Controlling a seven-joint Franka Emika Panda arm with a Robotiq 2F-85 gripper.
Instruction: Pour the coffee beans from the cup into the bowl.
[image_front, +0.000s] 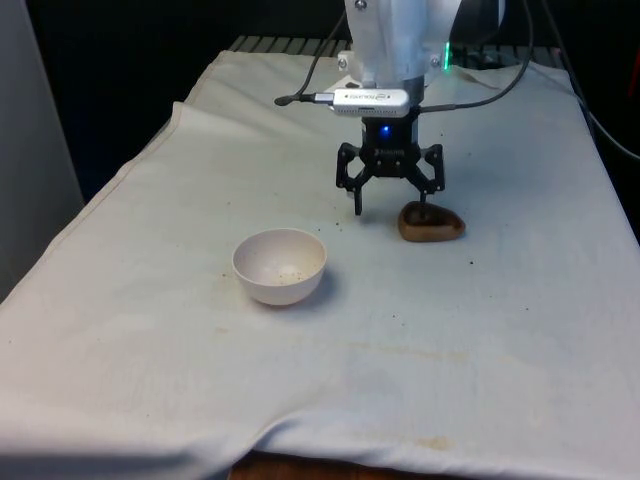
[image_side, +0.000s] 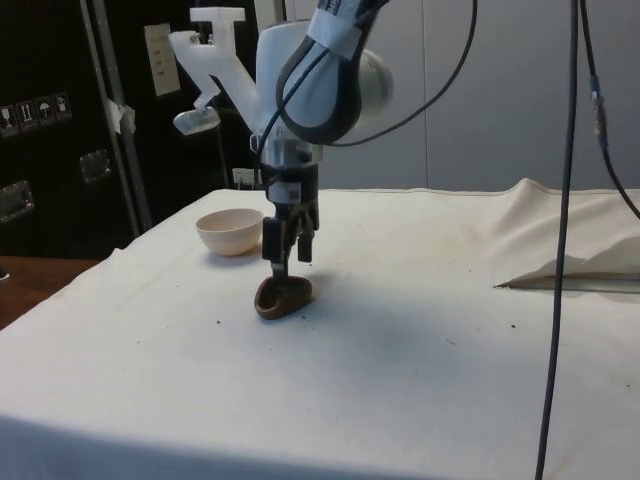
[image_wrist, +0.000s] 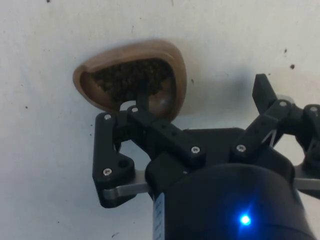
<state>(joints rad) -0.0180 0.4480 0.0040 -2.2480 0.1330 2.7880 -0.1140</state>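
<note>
Gripper (image_front: 390, 205) hung low over the white cloth (image_front: 500, 330), fingers spread wide apart and pointed straight down, a cup's side wall between them. One finger (image_wrist: 145, 102) dipped just inside the rim of the brown wooden cup (image_front: 431, 222), the other finger (image_wrist: 262, 92) stood clear of the cup over bare cloth. From the side, gripper (image_side: 288, 262) sat right above the cup (image_side: 281, 296), fingertips down at the rim. Cup (image_wrist: 132, 80) rested on the cloth, rounded-triangular in outline, loaded with dark coffee beans (image_wrist: 131, 77). In the front view, sat a little to the right of the gripper's middle. Pale bowl (image_front: 280, 265) stood upright, nearer the front camera and off to the front view's left, well apart from the cup. A few faint specks lay in the bowl's bottom. Same bowl (image_side: 231, 231) showed in the side view beyond the gripper, toward the dark cabinets. Scattered dark crumbs (image_side: 218, 322) dotted the cloth around the cup.
</note>
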